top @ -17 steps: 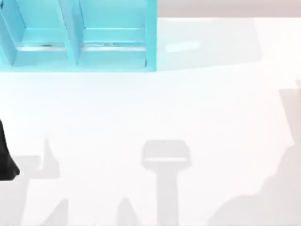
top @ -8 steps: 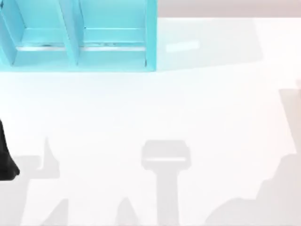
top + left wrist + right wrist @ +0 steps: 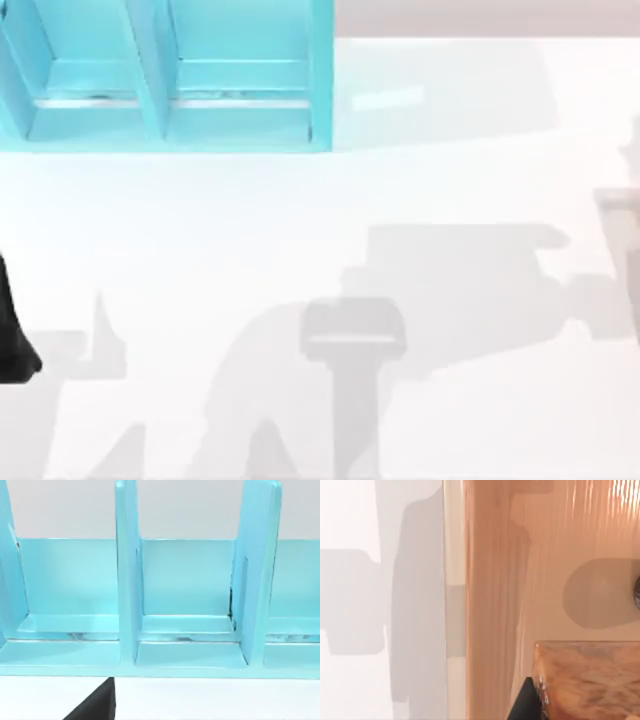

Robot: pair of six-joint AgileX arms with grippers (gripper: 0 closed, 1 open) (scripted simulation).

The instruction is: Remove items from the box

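Note:
In the right wrist view I look down into the peach-coloured box (image 3: pixel 490 580), with its pale rim (image 3: pixel 454 555) beside the white table. An orange-brown block (image 3: pixel 590 680) lies on the box floor. A dark part of my right gripper (image 3: pixel 524 702) sits right against the block's edge; I cannot tell whether it grips it. A dark sliver (image 3: pixel 637 592) with a round shadow beside it shows at the picture's edge; what it is I cannot tell. The box's pale edge (image 3: pixel 622 205) shows at the far right of the top view. My left arm (image 3: pixel 14 340) rests at the left edge.
A light blue shelf unit (image 3: pixel 165 75) with upright dividers stands at the table's back left. The left wrist view faces its compartments (image 3: pixel 187 590), with a dark part of the left gripper (image 3: pixel 97 705) low in the picture. Arm shadows lie across the white table (image 3: pixel 450 170).
A large shadow has spread from the right edge over the middle of the table, and the shadow at the front right has gone. The left arm has not moved.

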